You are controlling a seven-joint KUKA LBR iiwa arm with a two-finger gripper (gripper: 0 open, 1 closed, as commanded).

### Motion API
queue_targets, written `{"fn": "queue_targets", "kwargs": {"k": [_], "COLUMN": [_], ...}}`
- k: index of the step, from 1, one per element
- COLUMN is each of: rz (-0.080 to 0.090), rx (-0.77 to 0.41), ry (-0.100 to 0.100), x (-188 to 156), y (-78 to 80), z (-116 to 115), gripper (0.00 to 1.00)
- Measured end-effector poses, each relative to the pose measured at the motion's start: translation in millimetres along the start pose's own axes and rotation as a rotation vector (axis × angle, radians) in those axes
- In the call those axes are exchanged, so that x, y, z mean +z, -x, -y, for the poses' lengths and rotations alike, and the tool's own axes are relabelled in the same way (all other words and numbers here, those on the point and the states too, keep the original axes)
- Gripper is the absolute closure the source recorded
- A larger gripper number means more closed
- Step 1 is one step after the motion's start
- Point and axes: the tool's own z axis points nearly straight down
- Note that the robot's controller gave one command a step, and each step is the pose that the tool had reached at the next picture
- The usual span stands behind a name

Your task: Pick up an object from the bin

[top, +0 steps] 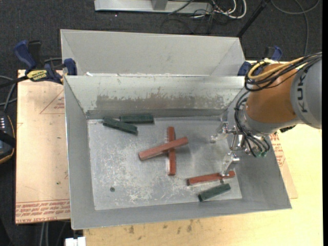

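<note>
Gripper (228,167) low at the right side of the bin (154,91), just at the right end of a red stick (205,179) lying near the front. Jaws: cannot tell whether apart or together. Just below that stick, a green stick (214,192), close beside it. Likely risks: gripping only the very end, so tilting and slipping out on lifting; catching the green stick too; scraping the right wall, being so near.

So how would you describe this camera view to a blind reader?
A robot arm reaches from the right into a grey metal bin, its tip over a red-brown bar; crossed red-brown bars and dark green bars lie elsewhere.
</note>
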Motion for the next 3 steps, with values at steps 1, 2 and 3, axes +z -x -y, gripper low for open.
{"fn": "queue_targets", "kwargs": {"k": [1,2,3], "rz": [0.022,0.022,0.016], "rx": [-0.244,-0.244,-0.238], "ry": [-0.008,-0.008,-0.006], "x": [20.9,20.9,-172.6], "y": [-45.4,-45.4,-40.6], "z": [-7.5,-7.6,-40.4], "gripper": [1.0,1.0,1.0]}}
